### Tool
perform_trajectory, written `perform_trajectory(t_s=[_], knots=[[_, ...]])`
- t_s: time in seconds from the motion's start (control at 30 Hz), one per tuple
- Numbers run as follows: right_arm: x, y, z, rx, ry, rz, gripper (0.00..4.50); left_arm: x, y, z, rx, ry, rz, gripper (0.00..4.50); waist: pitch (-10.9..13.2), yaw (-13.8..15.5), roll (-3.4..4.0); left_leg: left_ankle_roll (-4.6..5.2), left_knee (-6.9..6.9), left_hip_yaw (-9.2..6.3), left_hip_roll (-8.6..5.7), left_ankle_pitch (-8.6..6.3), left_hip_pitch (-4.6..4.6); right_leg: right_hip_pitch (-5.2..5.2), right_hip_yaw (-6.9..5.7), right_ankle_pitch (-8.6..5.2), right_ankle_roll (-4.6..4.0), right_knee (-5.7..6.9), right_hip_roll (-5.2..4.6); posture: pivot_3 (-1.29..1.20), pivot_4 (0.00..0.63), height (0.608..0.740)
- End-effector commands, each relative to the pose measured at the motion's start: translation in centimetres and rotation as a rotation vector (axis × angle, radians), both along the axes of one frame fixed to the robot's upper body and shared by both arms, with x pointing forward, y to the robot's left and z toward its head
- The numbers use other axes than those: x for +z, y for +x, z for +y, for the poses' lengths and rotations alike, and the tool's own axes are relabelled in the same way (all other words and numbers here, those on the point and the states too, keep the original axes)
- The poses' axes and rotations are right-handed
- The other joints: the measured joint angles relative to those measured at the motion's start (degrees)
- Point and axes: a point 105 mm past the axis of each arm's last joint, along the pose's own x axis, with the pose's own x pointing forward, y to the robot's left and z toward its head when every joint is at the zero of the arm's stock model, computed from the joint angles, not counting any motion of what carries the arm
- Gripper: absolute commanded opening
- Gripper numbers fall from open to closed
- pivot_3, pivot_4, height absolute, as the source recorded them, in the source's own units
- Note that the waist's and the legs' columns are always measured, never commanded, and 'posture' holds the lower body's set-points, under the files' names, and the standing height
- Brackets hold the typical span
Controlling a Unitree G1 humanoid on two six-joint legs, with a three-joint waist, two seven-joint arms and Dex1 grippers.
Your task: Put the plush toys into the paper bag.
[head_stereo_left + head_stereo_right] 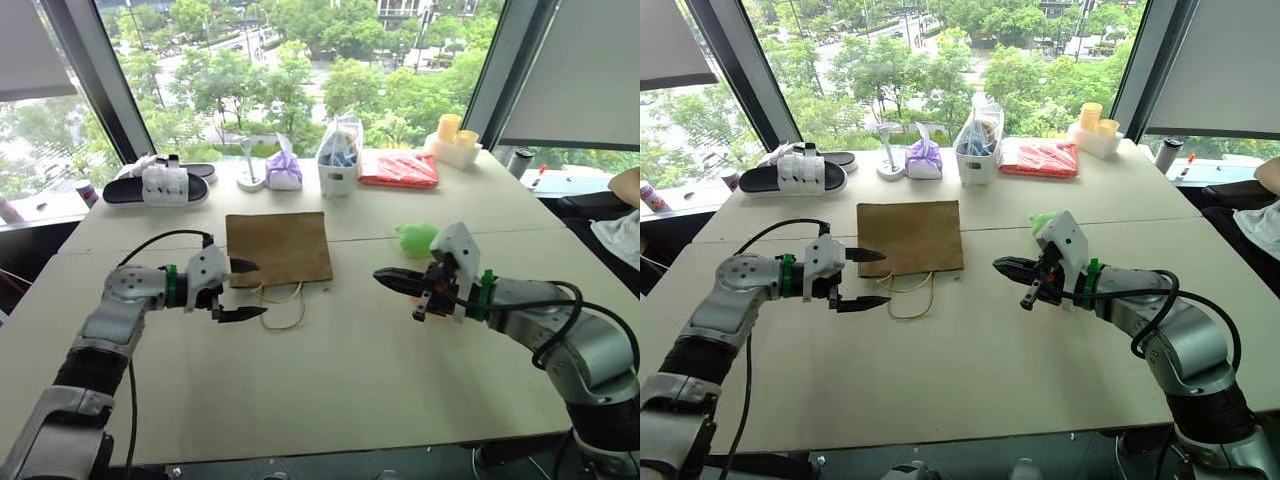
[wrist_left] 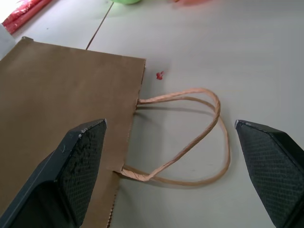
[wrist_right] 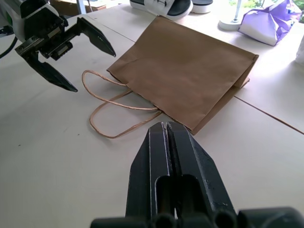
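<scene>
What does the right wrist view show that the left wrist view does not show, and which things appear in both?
Only in the right wrist view: the purple pouch, the sandals, and the left gripper with open jaws near the bag's mouth, seen from outside.

Only in the left wrist view: the green plush toy, a small red scrap and the red packet.

Both: the paper bag lying flat and its cord handles on the table.
</scene>
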Motion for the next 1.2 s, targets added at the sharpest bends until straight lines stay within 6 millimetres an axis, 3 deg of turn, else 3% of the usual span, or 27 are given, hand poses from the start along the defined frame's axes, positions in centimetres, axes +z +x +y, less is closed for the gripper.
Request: perform_trajectory(t_s=[0.03,0.1,0.17,0.2,0.33,0.5,0.67,1.0,1.1,1.2], knots=[[1.1,-0.6,0.5,0.012,0.007,-0.066,0.00,0.1,1.1,-0.4,-0.019,0.038,-0.066,4.20,0.00,-0.08,-0.01,0.00,0.01,-0.01,0.00,0.00,0.00,0.00,0.00,0.00,0.00,0.01,0.00,0.00,0.150,0.740],[1.0,-0.7,0.5,0.007,-0.005,-0.068,0.00,0.0,1.6,-0.8,-0.020,0.029,-0.073,3.59,0.00,-0.09,-0.01,0.01,0.02,0.01,0.00,0.00,0.00,0.00,0.00,0.00,0.01,0.02,0.00,0.00,0.150,0.740],[0.9,-0.7,0.4,-0.001,-0.007,-0.069,0.00,0.1,1.8,-0.8,-0.031,0.025,-0.080,2.70,0.00,-0.33,-0.01,0.01,0.01,0.00,0.00,0.00,0.00,0.00,-0.01,0.00,0.01,0.02,0.01,0.00,0.150,0.740],[0.9,-0.7,0.4,-0.003,-0.006,-0.070,0.00,0.2,1.8,-0.8,-0.035,0.016,-0.075,2.05,0.00,-0.44,-0.01,0.02,0.01,0.01,0.00,-0.01,0.00,-0.01,-0.01,0.00,0.02,0.04,0.01,0.00,0.150,0.740],[0.5,-0.6,0.7,-0.010,0.000,-0.062,0.00,1.3,1.8,-1.1,-0.051,-0.070,-0.018,0.14,0.00,-0.52,-0.01,0.02,0.01,-0.02,0.01,-0.01,0.00,-0.03,-0.03,0.00,0.02,0.07,0.02,0.00,0.150,0.740],[-1.4,0.3,2.1,-0.049,-0.007,-0.037,0.00,6.2,2.3,-2.6,-0.046,-0.312,0.071,0.06,0.03,-0.57,-0.05,0.03,0.07,-0.06,0.00,0.00,-0.01,-0.02,-0.05,-0.01,0.03,0.15,0.03,0.00,0.150,0.740],[-2.7,1.9,4.8,-0.105,0.014,-0.040,0.00,9.1,2.4,-4.8,-0.034,-0.444,0.193,0.06,0.03,-1.49,-0.06,0.02,0.13,-0.09,-0.02,0.00,0.00,-0.01,-0.06,0.00,0.06,0.26,0.03,0.00,0.150,0.740],[-3.9,5.4,9.2,-0.155,0.062,-0.049,0.00,11.5,0.0,-7.5,-0.113,-0.525,0.293,0.06,0.03,-1.99,-0.06,-0.16,0.05,-0.12,0.00,0.10,0.05,-0.35,0.01,0.00,0.04,0.85,0.02,0.00,0.150,0.740],[-5.6,8.0,10.9,-0.203,0.077,-0.023,0.00,12.1,-1.1,-7.9,-0.143,-0.547,0.322,0.06,0.03,-2.46,-0.07,-0.19,0.05,-0.12,0.00,0.12,0.08,-0.37,0.04,0.00,0.04,0.84,0.02,0.00,0.150,0.740],[-6.7,9.2,12.3,-0.217,0.089,-0.003,0.00,13.3,-1.5,-7.8,-0.137,-0.594,0.328,0.06,0.03,-2.95,-0.07,-0.50,0.00,-0.17,0.01,0.30,0.08,-0.42,0.05,0.00,0.03,0.88,0.02,0.00,0.150,0.740]])
